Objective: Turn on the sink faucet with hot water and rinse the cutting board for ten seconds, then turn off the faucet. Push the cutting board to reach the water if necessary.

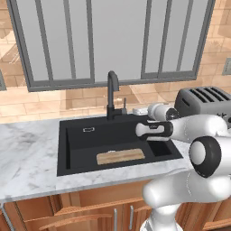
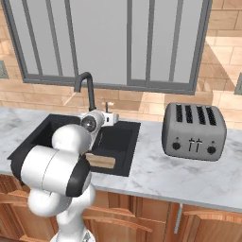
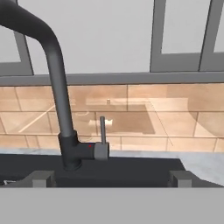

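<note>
The sink faucet (image 3: 61,109) stands just ahead of the gripper (image 3: 111,178), whose jaws are spread wide, level with its lever (image 3: 102,131). Below it the cutting board (image 1: 120,156) lies dry in the sink (image 1: 72,153). No water runs, so I judge everything is left to do.

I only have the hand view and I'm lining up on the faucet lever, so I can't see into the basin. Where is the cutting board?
Observer: The cutting board lies flat on the floor of the sink, near its front wall.
Operator: Is any water running?
Observer: No stream falls from the sink faucet in the left base view.
Operator: What's on the counter to the right?
Observer: A grey four-slot toaster stands on the marble counter, apart from the sink.
</note>
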